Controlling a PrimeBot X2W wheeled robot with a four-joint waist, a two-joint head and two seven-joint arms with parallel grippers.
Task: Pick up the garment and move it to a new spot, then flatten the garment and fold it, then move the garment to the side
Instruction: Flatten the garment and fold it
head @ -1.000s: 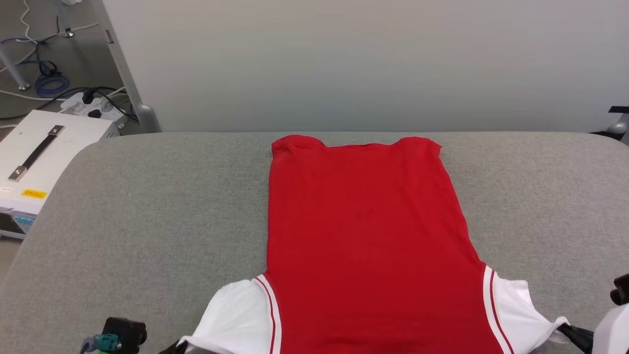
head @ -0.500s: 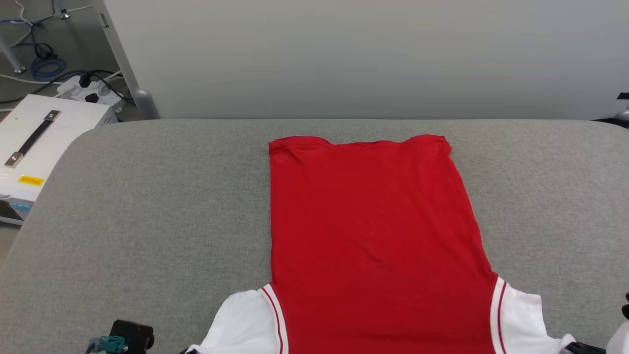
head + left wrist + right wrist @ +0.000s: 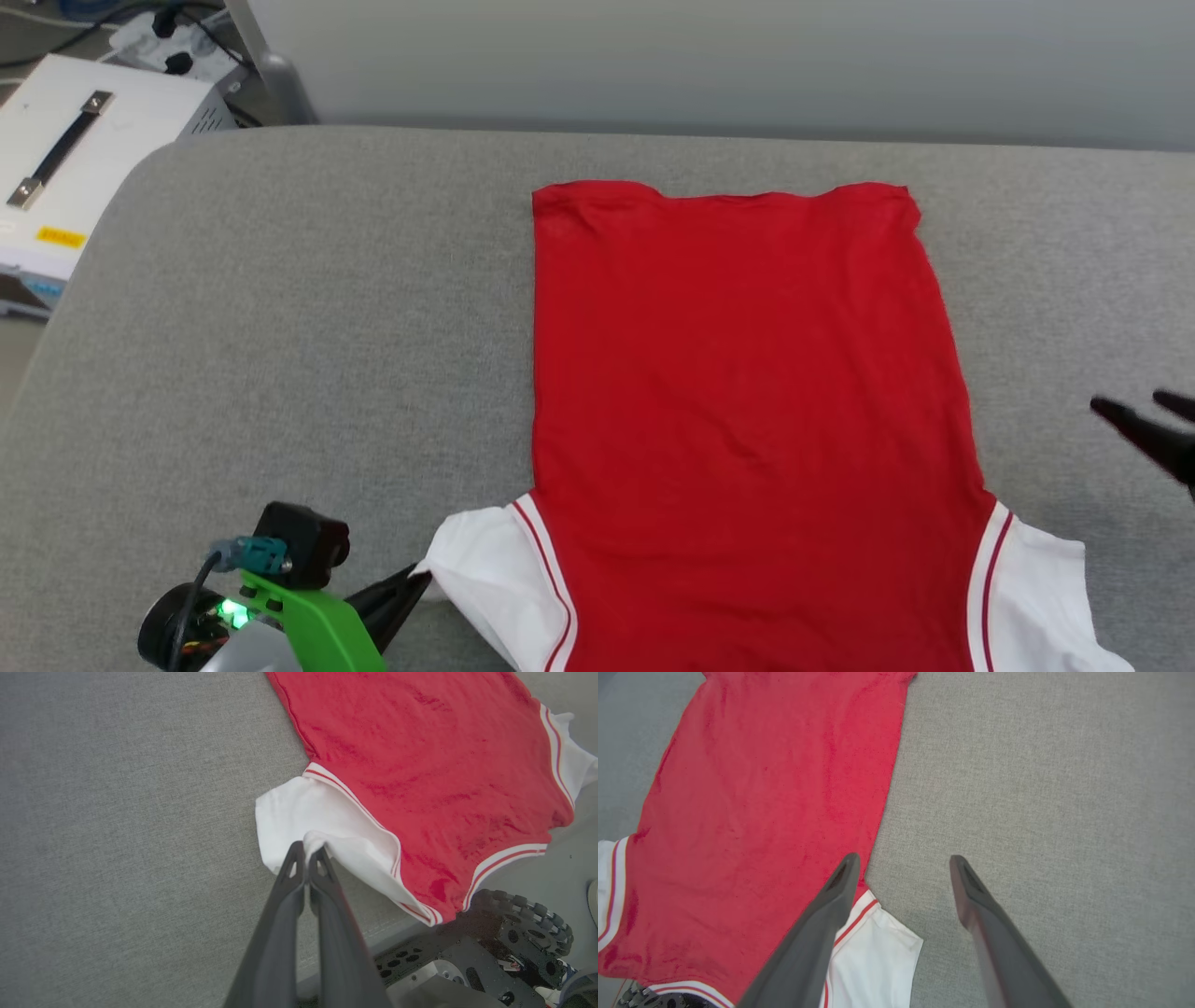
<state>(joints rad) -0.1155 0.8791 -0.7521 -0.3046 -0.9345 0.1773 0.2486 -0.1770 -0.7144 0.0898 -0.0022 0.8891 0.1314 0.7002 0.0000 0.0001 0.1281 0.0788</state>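
Observation:
The garment [image 3: 747, 392] lies flat on the grey table [image 3: 280, 327], plain red side up, hem at the far end and white sleeves near me. My left gripper [image 3: 420, 581] is shut on the edge of the left white sleeve [image 3: 485, 579]; in the left wrist view its fingertips [image 3: 306, 849] pinch a raised fold of that sleeve [image 3: 303, 812]. My right gripper [image 3: 1130, 403] is open with nothing in it, to the right of the red body. In the right wrist view it [image 3: 904, 858] hangs over the garment's edge [image 3: 761, 788], and the right sleeve [image 3: 873, 952] lies loose below it.
A white case with a black handle [image 3: 65, 159] stands off the table's far left corner, with a power strip [image 3: 168, 28] and cables behind it. The robot's wheeled base [image 3: 523, 914] shows below the table's near edge. Bare grey table lies on both sides of the garment.
The head camera has tilted down, shifting the picture. My right gripper has let go of the right sleeve, opened and moved up and away. The left still holds its sleeve.

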